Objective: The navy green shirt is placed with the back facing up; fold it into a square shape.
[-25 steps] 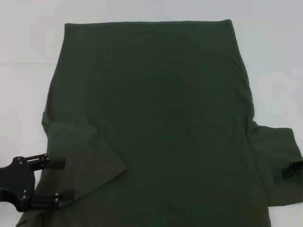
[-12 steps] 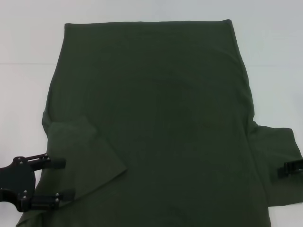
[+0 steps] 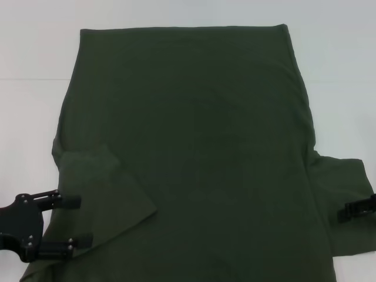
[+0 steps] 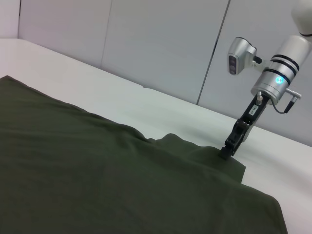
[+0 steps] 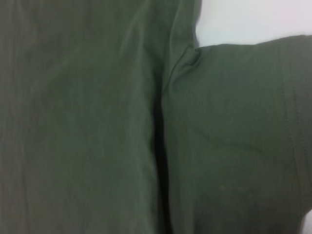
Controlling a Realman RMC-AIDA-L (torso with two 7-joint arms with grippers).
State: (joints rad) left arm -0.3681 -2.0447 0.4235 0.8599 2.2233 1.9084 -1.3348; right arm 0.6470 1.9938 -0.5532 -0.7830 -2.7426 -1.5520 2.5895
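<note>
The left gripper [image 3: 73,220] sat at the lower left of the head frame, jaws apart, straddling the folded-in sleeve's edge. At the right edge the right gripper [image 3: 356,210] touched the spread sleeve's hem; I cannot tell its jaw state. The navy green shirt [image 3: 200,153] lay flat, long axis running top to bottom, on the white table [image 3: 29,117], bare margins either side.

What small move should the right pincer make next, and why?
Probably close on the right sleeve and carry it inward over the navy green shirt. The left sleeve already lies folded in; the right pincer sits at the flat sleeve's edge.
</note>
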